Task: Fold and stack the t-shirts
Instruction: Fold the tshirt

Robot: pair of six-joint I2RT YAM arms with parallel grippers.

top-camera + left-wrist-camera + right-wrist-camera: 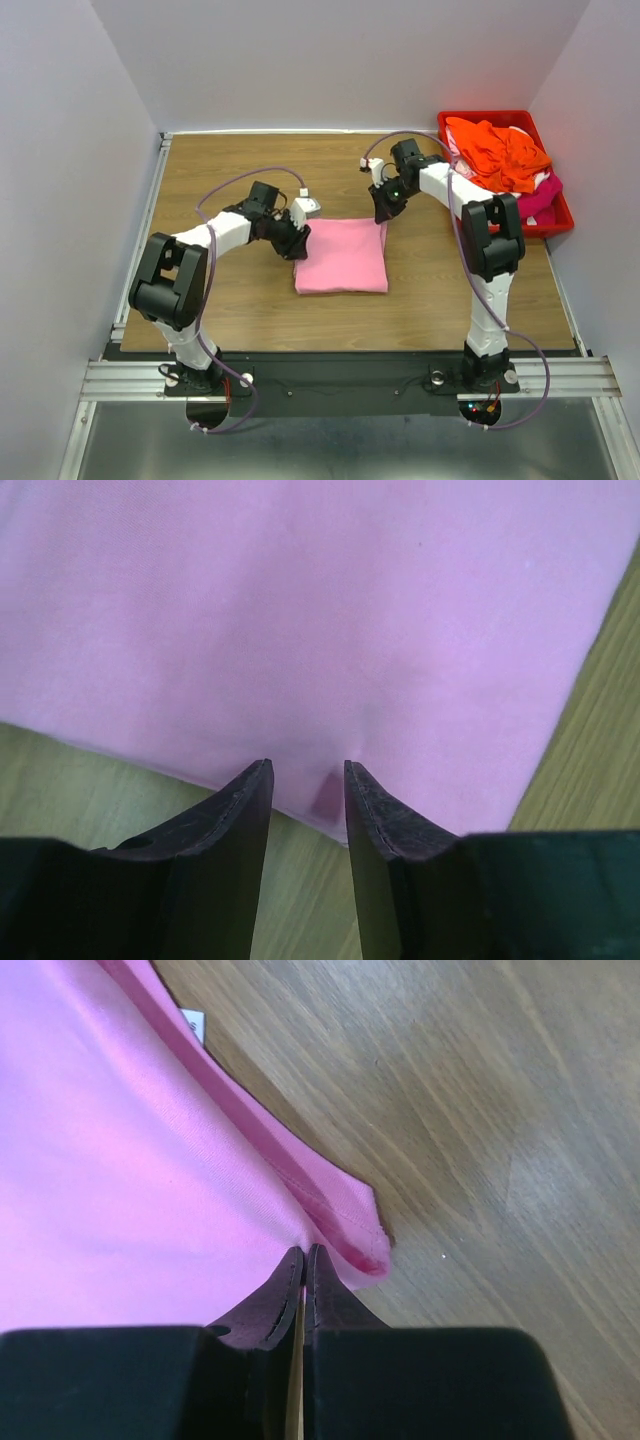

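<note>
Pink shirt (342, 256) lies folded on desk (220, 170) — left pincer (307, 770) spread at its edge; right pincer (304, 1252) pinches its corner.

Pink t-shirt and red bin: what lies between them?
In the top view, bare table separates the pink t-shirt from the red bin; only the right arm crosses above.

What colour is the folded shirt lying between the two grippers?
Light pink, plain: the folded shirt shows best in the top external view.
</note>
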